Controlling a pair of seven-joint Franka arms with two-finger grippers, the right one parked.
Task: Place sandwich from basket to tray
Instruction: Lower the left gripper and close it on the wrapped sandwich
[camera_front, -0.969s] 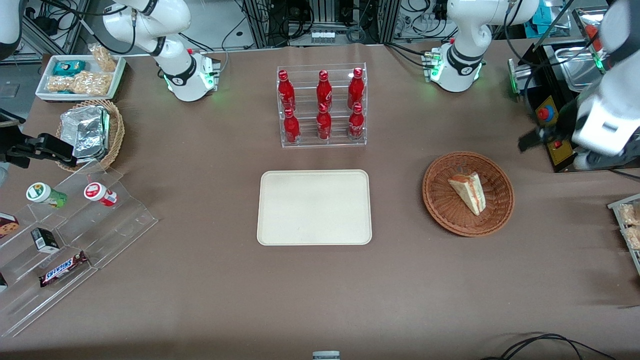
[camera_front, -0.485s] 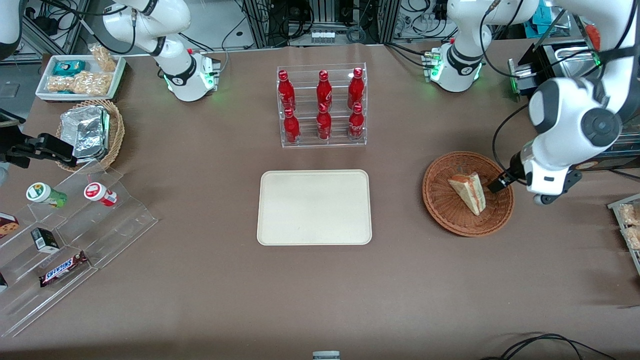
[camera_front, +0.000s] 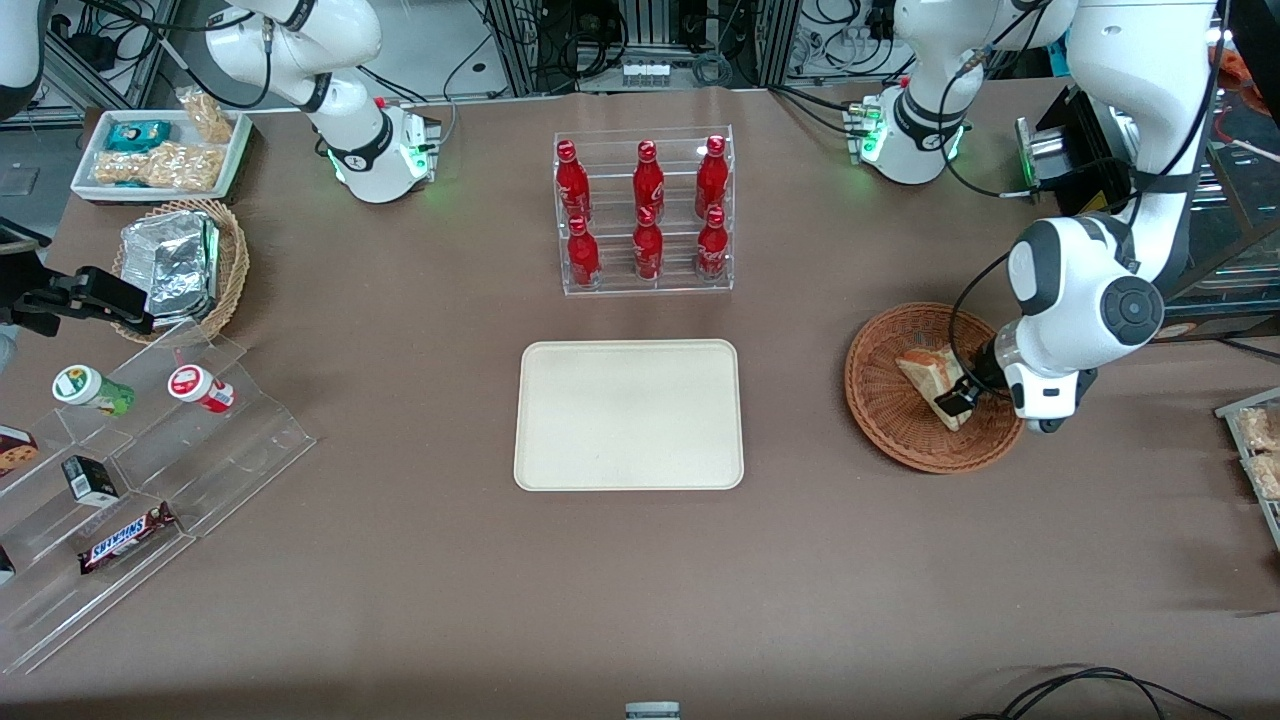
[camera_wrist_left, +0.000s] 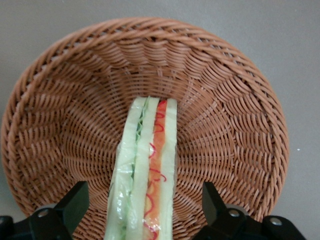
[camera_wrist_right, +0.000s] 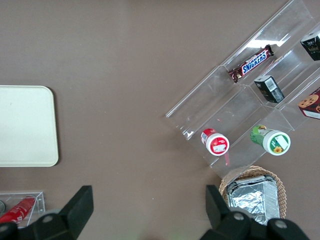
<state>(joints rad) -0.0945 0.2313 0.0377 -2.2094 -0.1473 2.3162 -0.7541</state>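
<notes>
i have the gripper (camera_front: 958, 399) low above the basket (camera_front: 890, 425), over the part of the sandwich (camera_front: 925, 372) that lies nearer the front camera. on the wrist camera the gripper (camera_wrist_left: 145, 212) straddles the sandwich (camera_wrist_left: 147, 170): the two fingers (camera_wrist_left: 75, 202) are spread wide, one on each flat side of the wedge, and neither touches the wrap. the sandwich stands on its edge there, so i look straight at its layers, pale green on one side and red on the other, between white bread. it rests on the woven floor of the basket (camera_wrist_left: 240, 125), roughly in the middle.

the basket sits on the brown table (camera_front: 640, 580) toward the working arm's end. the tray (camera_front: 629, 414) lies flat in the middle of the table, well apart from the basket, with nothing on it. a clear rack of red bottles (camera_front: 645, 212) stands farther from the front camera than the tray. toward the parked arm's end i see a lighter wicker basket holding foil packets (camera_front: 172, 262), a white bin of snacks (camera_front: 160, 152), and a clear stepped stand (camera_front: 150, 470) with a snickers bar (camera_front: 125, 538) and two small cups on it.
</notes>
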